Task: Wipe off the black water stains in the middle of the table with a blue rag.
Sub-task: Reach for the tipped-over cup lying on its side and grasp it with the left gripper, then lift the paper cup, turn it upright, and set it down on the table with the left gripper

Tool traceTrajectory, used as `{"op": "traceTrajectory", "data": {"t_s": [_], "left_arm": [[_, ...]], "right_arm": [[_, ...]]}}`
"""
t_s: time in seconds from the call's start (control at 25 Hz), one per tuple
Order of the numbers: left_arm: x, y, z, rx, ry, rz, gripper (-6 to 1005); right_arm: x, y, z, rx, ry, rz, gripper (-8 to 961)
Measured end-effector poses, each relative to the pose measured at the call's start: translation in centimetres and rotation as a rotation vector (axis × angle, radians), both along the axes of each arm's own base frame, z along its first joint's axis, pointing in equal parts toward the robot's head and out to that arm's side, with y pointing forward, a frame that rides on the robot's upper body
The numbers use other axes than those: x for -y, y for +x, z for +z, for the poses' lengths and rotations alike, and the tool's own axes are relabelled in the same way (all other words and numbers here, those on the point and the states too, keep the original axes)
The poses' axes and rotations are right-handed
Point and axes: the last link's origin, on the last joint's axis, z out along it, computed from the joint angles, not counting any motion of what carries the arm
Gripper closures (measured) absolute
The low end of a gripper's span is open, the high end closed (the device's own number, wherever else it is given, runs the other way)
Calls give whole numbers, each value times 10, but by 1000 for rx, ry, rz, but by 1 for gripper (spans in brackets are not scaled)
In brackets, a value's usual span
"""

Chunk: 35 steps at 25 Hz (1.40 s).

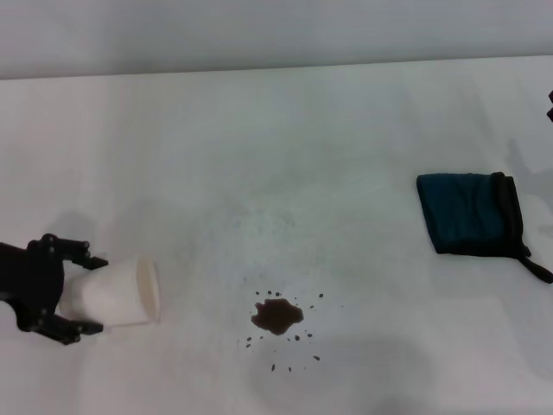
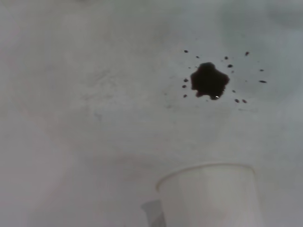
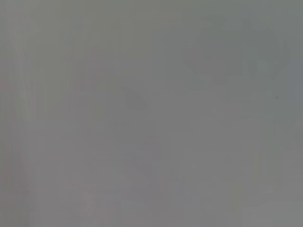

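The black water stains (image 1: 276, 316) form a small dark blotch ringed by specks on the white table (image 1: 259, 156), near its front middle; the left wrist view shows them too (image 2: 209, 80). The blue rag (image 1: 468, 213) lies folded at the right, with black trim and a loop, and nothing touches it. My left gripper (image 1: 86, 294) is at the far left, its black fingers (image 1: 79, 257) on either side of a white paper cup (image 1: 117, 292) lying on its side. My right gripper (image 1: 550, 105) shows only as a dark sliver at the right edge, beyond the rag.
The cup's open mouth (image 2: 207, 171) faces toward the stain. The right wrist view shows only plain grey surface. Faint grey smudges mark the table behind the stain.
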Motion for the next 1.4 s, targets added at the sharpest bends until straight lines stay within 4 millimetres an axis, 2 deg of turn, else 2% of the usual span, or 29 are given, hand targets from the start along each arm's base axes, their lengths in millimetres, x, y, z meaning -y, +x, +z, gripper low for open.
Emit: {"op": "traceTrajectory", "data": {"t_s": [0.28, 0.72, 1.32, 1.4], "left_arm": [[-3, 2, -8, 76, 50, 0, 218], [4, -2, -28, 129, 50, 26, 227], [-1, 0, -28, 203, 141, 34, 239], [-5, 2, -26, 243, 185, 37, 292]], "right_arm": [[0, -1, 1, 3, 2, 5, 82], [0, -4, 5, 0, 19, 35, 81], [0, -5, 8, 6, 22, 52, 82], [0, -5, 7, 9, 13, 57, 82]]}}
